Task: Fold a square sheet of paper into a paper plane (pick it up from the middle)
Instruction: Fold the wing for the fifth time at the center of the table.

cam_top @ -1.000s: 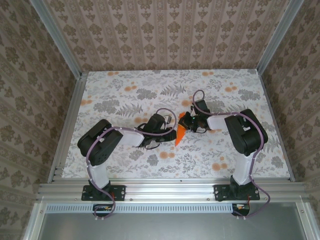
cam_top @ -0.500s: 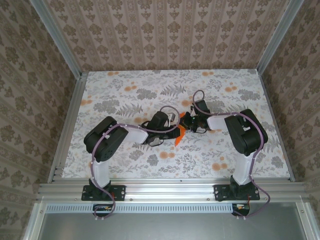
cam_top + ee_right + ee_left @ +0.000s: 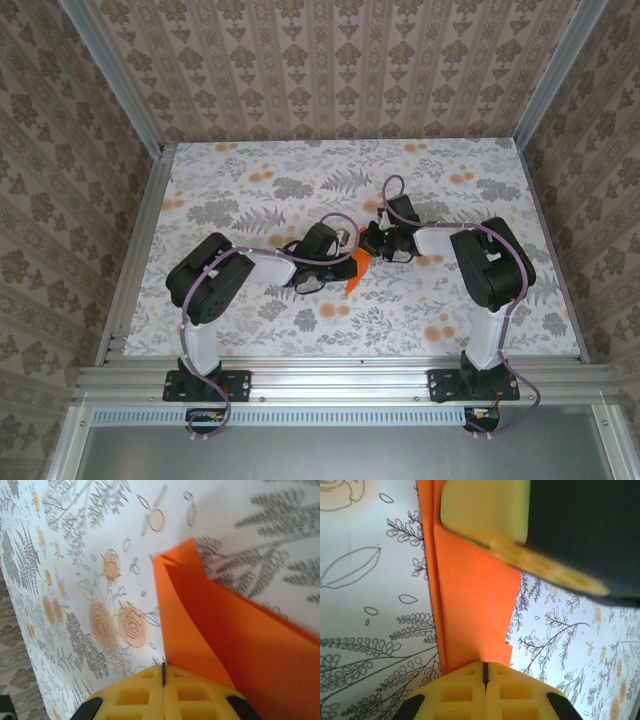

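Note:
The bright orange sheet of paper [image 3: 352, 272] is folded into a narrow layered shape. It hangs between both grippers above the middle of the table, with its pointed end down towards the near side. My left gripper [image 3: 346, 258] is shut on it; in the left wrist view the jaws [image 3: 485, 666] pinch the paper [image 3: 470, 595] at its end. My right gripper [image 3: 369, 247] is also shut on it. In the right wrist view those jaws [image 3: 163, 672] clamp a curved fold of the paper [image 3: 225, 630]. The right gripper's yellow finger [image 3: 485, 507] presses on the paper from above.
The table [image 3: 250, 190] wears a cloth printed with grey leaves and pale orange flowers. Aluminium rails [image 3: 330, 375] run along the near edge and both sides. Patterned walls [image 3: 330, 70] enclose the back and sides.
My left gripper has shut on the orange paper. Slightly more of the paper shows below the grippers. The right gripper has held its place.

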You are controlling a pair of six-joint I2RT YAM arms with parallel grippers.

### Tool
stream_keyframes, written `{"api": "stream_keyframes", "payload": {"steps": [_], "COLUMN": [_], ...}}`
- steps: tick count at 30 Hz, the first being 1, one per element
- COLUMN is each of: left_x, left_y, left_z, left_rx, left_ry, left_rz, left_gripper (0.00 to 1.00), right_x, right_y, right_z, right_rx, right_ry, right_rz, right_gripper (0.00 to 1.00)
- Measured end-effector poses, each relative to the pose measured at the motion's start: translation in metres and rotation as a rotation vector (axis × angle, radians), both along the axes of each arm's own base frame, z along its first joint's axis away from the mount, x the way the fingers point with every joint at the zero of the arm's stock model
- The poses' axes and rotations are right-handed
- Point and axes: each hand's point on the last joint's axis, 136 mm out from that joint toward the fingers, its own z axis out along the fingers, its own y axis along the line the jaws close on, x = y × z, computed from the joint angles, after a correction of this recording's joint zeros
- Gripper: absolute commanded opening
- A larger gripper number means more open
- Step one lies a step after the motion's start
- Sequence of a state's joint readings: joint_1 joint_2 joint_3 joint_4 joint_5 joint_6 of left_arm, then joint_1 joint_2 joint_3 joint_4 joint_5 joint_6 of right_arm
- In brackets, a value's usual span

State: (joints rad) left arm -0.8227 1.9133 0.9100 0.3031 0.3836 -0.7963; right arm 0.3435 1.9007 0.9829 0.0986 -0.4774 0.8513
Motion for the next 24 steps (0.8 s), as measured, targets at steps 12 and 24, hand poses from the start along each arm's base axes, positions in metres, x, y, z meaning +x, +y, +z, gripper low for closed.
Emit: {"api": "stream_keyframes", "payload": {"steps": [12,24], "left_x": [-0.007,-0.007], "left_y": [0.001,0.001], "left_z": [-0.001,-0.001], "left_rx": [-0.003,-0.002], "left_ry": [0.021,0.014], "left_rz": [-0.039,-0.045], "left_gripper": [0.00,0.00], "right_x": [0.028,0.012], "right_y": [-0.006,0.000], "right_z": [-0.010,0.005], "right_rx": [-0.055,-0.035], "right_ry": [-0.040,-0.041], "right_rz": [0.013,0.060], "right_gripper": [0.07,0.07]}}
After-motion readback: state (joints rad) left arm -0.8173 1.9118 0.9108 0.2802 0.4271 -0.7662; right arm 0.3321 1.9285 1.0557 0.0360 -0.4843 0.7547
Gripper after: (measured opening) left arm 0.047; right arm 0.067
